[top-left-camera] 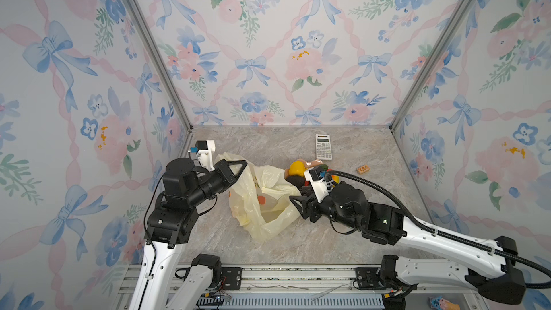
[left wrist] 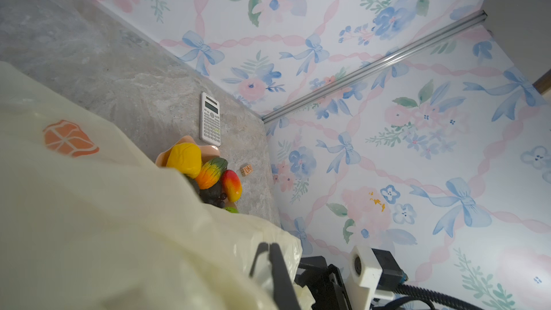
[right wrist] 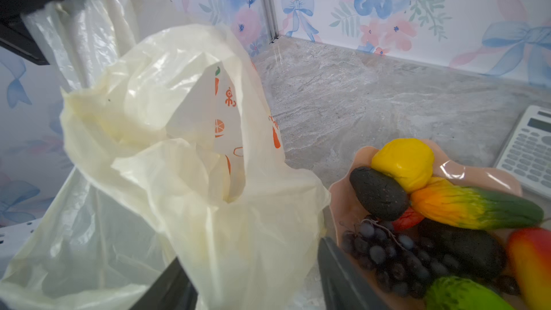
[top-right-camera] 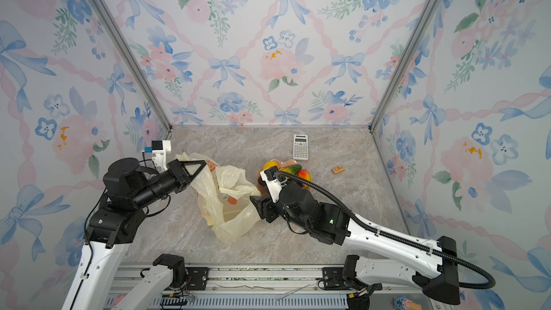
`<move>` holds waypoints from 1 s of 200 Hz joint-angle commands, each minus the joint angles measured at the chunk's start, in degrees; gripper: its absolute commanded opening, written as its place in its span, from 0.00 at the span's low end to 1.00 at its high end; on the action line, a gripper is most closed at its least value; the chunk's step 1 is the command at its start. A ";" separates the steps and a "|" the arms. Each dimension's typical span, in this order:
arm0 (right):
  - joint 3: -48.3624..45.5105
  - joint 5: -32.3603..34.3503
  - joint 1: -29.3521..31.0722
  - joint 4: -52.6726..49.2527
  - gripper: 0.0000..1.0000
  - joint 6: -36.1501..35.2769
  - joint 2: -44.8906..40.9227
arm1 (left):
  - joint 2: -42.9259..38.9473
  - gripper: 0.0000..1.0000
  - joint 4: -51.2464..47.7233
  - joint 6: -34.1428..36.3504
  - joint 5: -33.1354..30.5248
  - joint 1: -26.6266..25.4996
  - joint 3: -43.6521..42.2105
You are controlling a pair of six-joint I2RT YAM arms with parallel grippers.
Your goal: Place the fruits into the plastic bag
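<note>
Two robot arms work over a grey marbled table [top-left-camera: 298,243]. One pale-yellow plastic bag [top-left-camera: 262,186] with orange prints lies crumpled in the middle, between the arms. Just beside it, toward the right, one pink plate [right wrist: 346,192] holds the fruits in a heap. Eight can be counted: one yellow fruit [right wrist: 402,162], one orange-and-green fruit [right wrist: 465,207], one red-and-yellow fruit [right wrist: 530,257], one bright green fruit [right wrist: 459,296], one red fruit, two dark avocados [right wrist: 378,193] [right wrist: 465,249] and one purple grape bunch [right wrist: 384,254]. None of them is in the bag. One white calculator [top-left-camera: 323,147] lies behind the plate, and one small brown block [top-left-camera: 363,169] sits to its right. The left claw [top-left-camera: 245,163] is pinched tight on a gathered edge of the bag, lifting that side off the table. The right claw [right wrist: 250,251] stands wide apart with a fold of the bag between its fingers, gripping nothing, right next to the plate.
</note>
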 commanded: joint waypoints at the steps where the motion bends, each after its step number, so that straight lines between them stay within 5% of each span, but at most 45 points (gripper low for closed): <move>1: 6.94 1.54 -0.34 -8.11 0.83 -4.46 2.26 | 1.54 0.00 -0.04 5.94 2.10 -3.12 3.64; 47: 21.94 8.53 3.24 -20.84 0.98 -15.05 12.55 | 4.22 0.00 -0.04 8.58 4.15 -7.18 6.86; 85: 29.48 14.89 3.88 -26.10 0.96 -16.94 18.29 | 4.33 0.00 -0.02 9.19 4.81 -7.18 7.19; 145: 27.90 11.86 -0.28 -22.27 0.25 -12.73 15.01 | 3.84 0.00 -1.02 10.03 5.58 -7.23 5.99; 168: 27.85 5.38 -3.86 -20.40 0.07 -9.59 13.02 | 4.33 0.00 -5.44 12.81 3.21 -7.20 8.07; 200: 27.90 -10.23 -15.90 -19.41 0.00 1.87 11.17 | 7.19 0.00 -17.67 18.20 -3.89 -7.18 12.65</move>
